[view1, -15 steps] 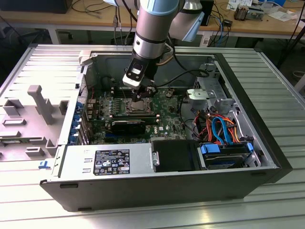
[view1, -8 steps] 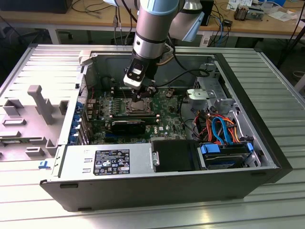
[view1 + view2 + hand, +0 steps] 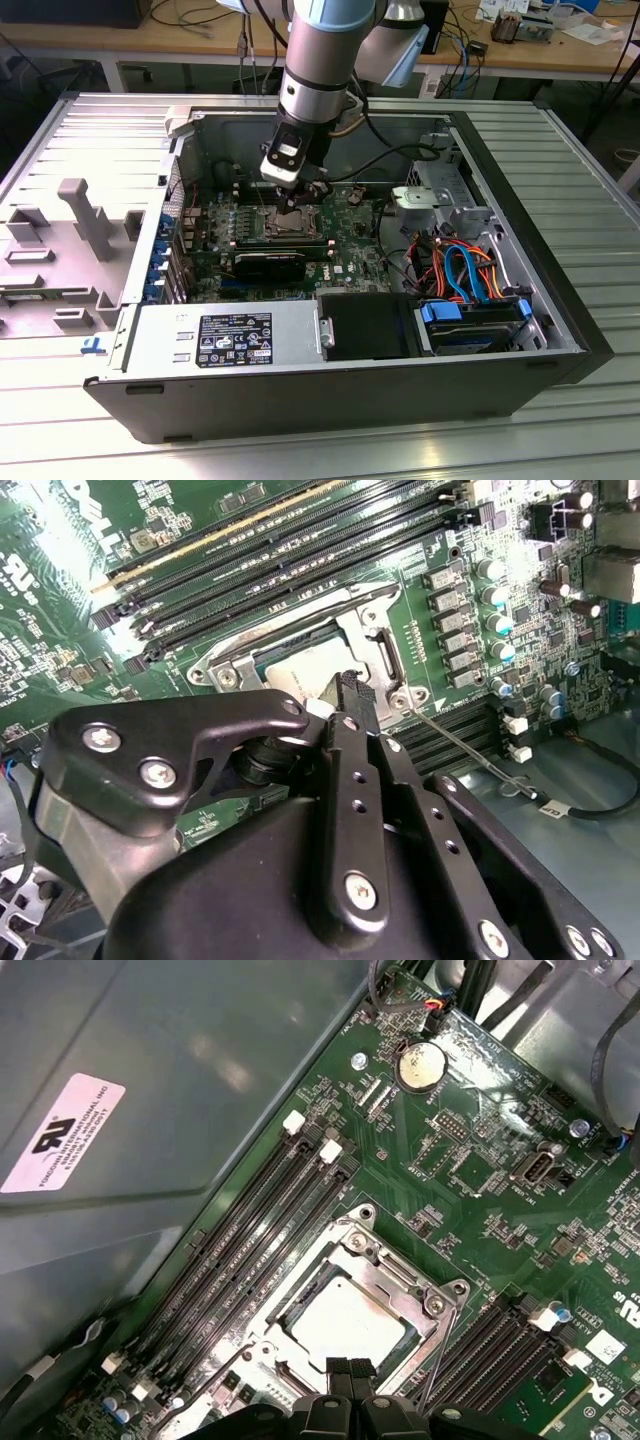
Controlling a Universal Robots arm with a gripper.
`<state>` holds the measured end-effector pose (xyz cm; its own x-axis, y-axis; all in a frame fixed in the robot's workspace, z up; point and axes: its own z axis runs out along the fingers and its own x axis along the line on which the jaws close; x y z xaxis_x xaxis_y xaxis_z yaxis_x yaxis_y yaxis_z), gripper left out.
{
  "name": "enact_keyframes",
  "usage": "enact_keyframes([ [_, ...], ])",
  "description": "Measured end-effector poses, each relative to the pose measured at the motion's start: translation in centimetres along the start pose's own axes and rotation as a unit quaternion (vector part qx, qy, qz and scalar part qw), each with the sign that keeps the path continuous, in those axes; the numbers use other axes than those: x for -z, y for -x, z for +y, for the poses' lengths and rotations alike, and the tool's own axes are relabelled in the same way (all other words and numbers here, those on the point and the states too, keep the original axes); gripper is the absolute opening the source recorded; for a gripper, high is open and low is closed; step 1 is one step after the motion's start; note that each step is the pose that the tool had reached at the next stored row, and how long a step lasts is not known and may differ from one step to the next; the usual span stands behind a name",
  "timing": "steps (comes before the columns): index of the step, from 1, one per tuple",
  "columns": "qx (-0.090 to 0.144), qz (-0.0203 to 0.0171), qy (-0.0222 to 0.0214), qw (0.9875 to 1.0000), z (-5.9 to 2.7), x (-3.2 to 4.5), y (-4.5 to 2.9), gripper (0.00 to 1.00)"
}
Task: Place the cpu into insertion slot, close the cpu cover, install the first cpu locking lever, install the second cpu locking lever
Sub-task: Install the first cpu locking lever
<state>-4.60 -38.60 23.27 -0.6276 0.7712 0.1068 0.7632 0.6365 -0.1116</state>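
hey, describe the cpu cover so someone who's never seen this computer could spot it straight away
Start at the green motherboard inside the open computer case, then find the long black memory slots. Between the two banks of them lies the cpu cover, directly ahead of the gripper. It is the one shiny silver frame there, with the pale cpu showing through its window.

Black memory slots (image 3: 250, 1250) flank socket; coin battery (image 3: 421, 1065); power supply (image 3: 225, 340); blue cables (image 3: 462, 275).
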Motion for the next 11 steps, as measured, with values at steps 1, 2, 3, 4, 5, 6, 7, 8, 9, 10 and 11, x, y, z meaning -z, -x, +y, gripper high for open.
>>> enact_keyframes([
  [1,0.001,-0.0001,-0.0001,1.0000,0.00,0.00,0.00,0.11],
  [2,0.003,-0.0003,-0.0002,1.0000,0.00,0.00,0.00,0.11],
  [3,0.004,-0.0004,-0.0004,1.0000,0.00,0.00,0.00,0.11],
  [4,0.006,-0.0006,-0.0005,1.0000,0.00,0.00,0.00,0.11],
  [5,0.007,-0.0007,-0.0007,1.0000,0.00,0.00,0.00,0.11],
  [6,0.009,-0.0009,-0.0009,1.0000,0.00,0.00,0.00,0.11],
  [7,0.011,-0.0011,-0.0011,0.9999,0.00,0.00,0.00,0.11],
  [8,0.012,-0.0013,-0.0012,0.9999,0.00,0.00,0.00,0.11],
  [9,0.015,-0.0016,-0.0015,0.9999,0.00,0.00,0.00,0.11],
  [10,0.020,-0.0022,-0.0021,0.9998,0.00,0.00,0.00,0.11],
  [11,0.022,-0.0024,-0.0023,0.9998,0.00,0.00,0.00,0.11],
])
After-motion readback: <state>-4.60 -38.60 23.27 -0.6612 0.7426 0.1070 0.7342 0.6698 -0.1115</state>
